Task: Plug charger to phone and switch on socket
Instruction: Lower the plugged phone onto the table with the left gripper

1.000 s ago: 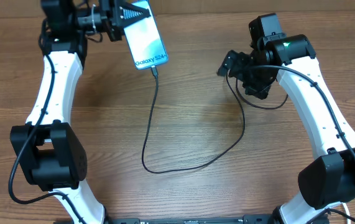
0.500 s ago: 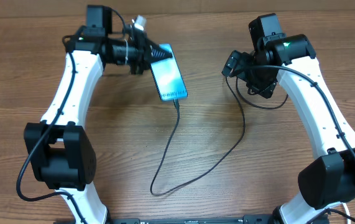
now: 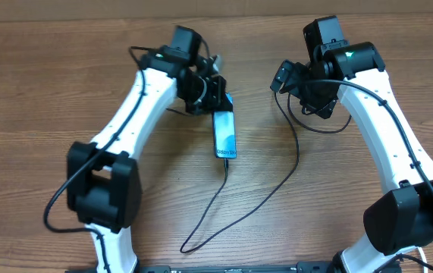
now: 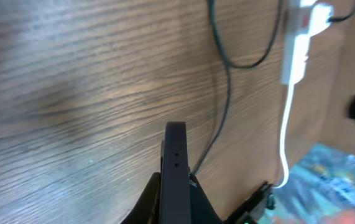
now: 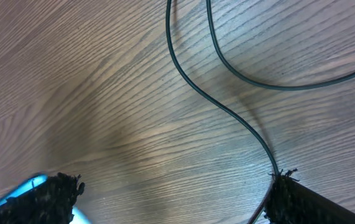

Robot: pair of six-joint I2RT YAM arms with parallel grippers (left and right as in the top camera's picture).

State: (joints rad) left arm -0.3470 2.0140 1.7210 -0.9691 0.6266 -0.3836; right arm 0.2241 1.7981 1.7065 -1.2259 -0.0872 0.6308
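Note:
My left gripper (image 3: pixel 210 92) is shut on the top end of the phone (image 3: pixel 224 135), holding it over the middle of the table with its lit screen showing. In the left wrist view the phone (image 4: pixel 176 149) appears edge-on between the fingers (image 4: pixel 176 190). The charger cable (image 3: pixel 265 191) is plugged into the phone's lower end, loops down across the table and runs up to my right arm. My right gripper (image 3: pixel 301 92) is open, fingers wide apart (image 5: pixel 174 186), with the cable (image 5: pixel 227 112) passing by the right finger. The socket (image 4: pixel 300 43), a white strip with a white cord, shows only in the left wrist view.
The wooden table (image 3: pixel 337 189) carries only the cable loop between the two arms. A colourful blue patch (image 4: pixel 332 180) lies beyond the table edge in the left wrist view.
My left arm has swung right and toward the table's centre with the phone, turning it more upright. The cable loop was dragged along. The right arm has stayed still.

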